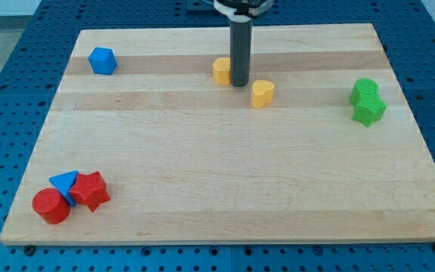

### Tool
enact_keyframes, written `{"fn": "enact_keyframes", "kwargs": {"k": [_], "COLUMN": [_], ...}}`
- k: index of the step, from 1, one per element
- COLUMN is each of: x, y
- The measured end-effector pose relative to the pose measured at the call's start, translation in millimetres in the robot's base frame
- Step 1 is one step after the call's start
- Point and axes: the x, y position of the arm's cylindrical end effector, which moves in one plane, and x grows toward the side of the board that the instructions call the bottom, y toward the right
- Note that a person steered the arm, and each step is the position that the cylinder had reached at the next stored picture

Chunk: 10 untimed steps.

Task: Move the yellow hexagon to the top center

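Observation:
The yellow hexagon (221, 70) lies near the view's top centre of the wooden board (225, 189). My tip (239, 83) stands right against the hexagon's right side, the dark rod rising above it. A yellow heart-shaped block (262, 94) lies just right of and below my tip, a small gap apart.
A blue block (102, 60) sits at the top left. Two green blocks, one (365, 90) above the other (368, 110), touch at the right. At the bottom left a red cylinder (50, 205), a blue triangle (65, 183) and a red star-like block (91, 190) cluster together.

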Motion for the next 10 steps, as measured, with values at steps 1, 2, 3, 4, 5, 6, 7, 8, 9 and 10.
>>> {"fn": "enact_keyframes", "kwargs": {"k": [1,2,3,4,5,6,7,8,9,10], "x": [6,8,14,14,-9,-17,-17,-17,-17,2], "y": [-19,-35,-52,-80,-73,-59,-47,-40,-40,-40]}}
